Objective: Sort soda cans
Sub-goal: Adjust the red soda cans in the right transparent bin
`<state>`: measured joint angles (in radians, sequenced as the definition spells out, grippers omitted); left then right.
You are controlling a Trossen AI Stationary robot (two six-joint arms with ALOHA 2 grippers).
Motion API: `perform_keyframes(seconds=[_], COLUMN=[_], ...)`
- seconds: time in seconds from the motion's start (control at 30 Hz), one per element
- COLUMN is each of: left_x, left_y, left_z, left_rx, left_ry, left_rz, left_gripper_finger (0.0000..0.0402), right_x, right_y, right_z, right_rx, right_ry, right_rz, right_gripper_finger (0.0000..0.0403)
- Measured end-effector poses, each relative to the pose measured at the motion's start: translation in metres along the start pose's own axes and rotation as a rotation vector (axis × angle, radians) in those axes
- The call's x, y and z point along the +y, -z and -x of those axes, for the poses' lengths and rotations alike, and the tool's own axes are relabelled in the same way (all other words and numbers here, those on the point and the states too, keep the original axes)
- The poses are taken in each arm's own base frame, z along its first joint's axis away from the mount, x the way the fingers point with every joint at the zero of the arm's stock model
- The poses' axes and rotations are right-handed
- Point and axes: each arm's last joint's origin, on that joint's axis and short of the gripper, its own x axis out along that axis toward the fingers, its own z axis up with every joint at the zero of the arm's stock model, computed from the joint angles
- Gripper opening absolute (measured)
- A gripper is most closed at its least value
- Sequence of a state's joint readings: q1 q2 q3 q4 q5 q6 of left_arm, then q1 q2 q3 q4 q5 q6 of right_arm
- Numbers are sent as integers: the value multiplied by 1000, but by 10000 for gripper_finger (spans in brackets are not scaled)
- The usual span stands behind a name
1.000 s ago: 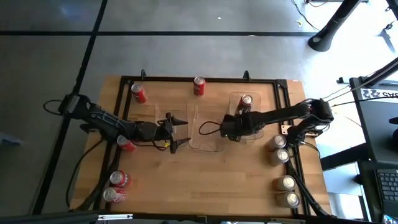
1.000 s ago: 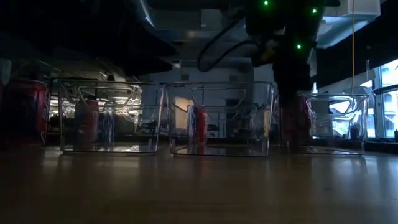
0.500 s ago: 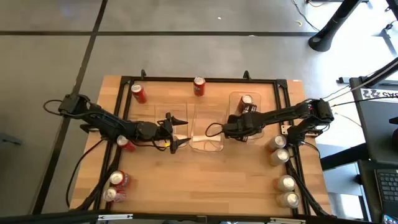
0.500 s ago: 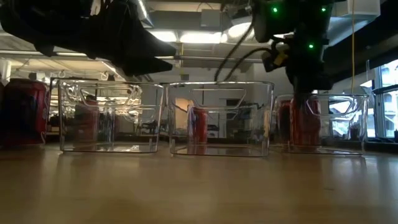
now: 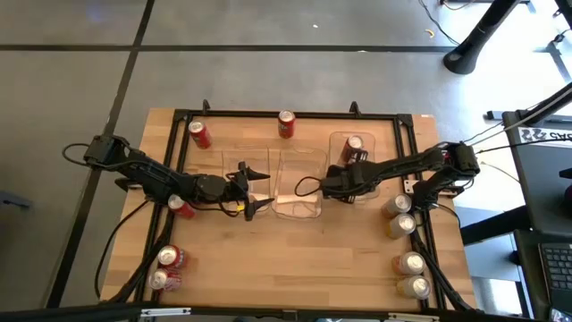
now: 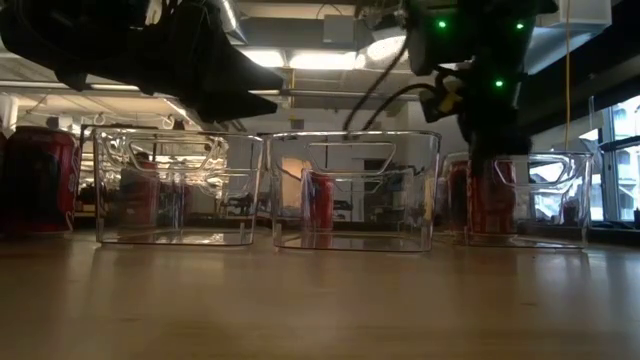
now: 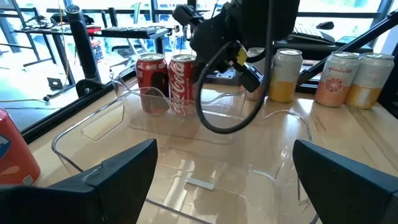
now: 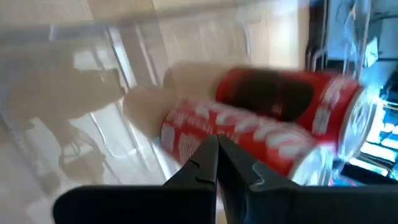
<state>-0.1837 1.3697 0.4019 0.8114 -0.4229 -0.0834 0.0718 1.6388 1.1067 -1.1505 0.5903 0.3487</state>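
Observation:
Three clear bins stand in a row mid-table: left [image 5: 239, 170], middle [image 5: 298, 188], right [image 5: 354, 170]. Two red soda cans [image 7: 166, 82] stand upright side by side in the right bin. My right gripper [image 8: 217, 142] is shut and slants down over them, its fingertips just above the nearer can [image 8: 249, 140]. My left gripper [image 5: 258, 190] hovers open over the left bin's right side, holding nothing. Other red cans stand on the table at the far edge [image 5: 286, 123], far left [image 5: 198, 134] and near left [image 5: 170, 259]. Pale cans [image 5: 400, 215] stand at the right. My right gripper's shut fingertips [image 8: 208, 149] stand over the side of the nearer red can [image 8: 186, 134] in the right bin, slanting down. I cannot tell whether they touch it. The can stands upright on the bin's floor.
A black frame [image 5: 295, 114] runs around the table's edge. More pale cans [image 5: 414, 275] stand near the right front corner, and a red can [image 5: 181, 207] lies under my left arm. The middle bin holds no can, and bare wood lies in front of the bins.
My right gripper has tipped a little further downward over the two red cans in the right bin, staying shut.

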Motion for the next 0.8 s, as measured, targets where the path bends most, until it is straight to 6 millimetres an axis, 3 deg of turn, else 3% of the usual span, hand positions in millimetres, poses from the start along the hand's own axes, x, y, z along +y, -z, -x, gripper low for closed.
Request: perform_keyframes(seconds=[0.33, 0.6, 0.8], left_x=[0, 0, 0], left_y=[0, 0, 0], left_z=[0, 0, 0], left_rx=[0, 0, 0], left_ry=[0, 0, 0], left_rz=[0, 0, 14], left_gripper_finger=[363, 363, 363], right_x=[-3, -17, -45], right_y=[10, -21, -48], right_z=[3, 30, 13], right_rx=[86, -107, -200], right_ry=[29, 36, 19], right_rz=[5, -55, -170], right_gripper_finger=[7, 7, 7])
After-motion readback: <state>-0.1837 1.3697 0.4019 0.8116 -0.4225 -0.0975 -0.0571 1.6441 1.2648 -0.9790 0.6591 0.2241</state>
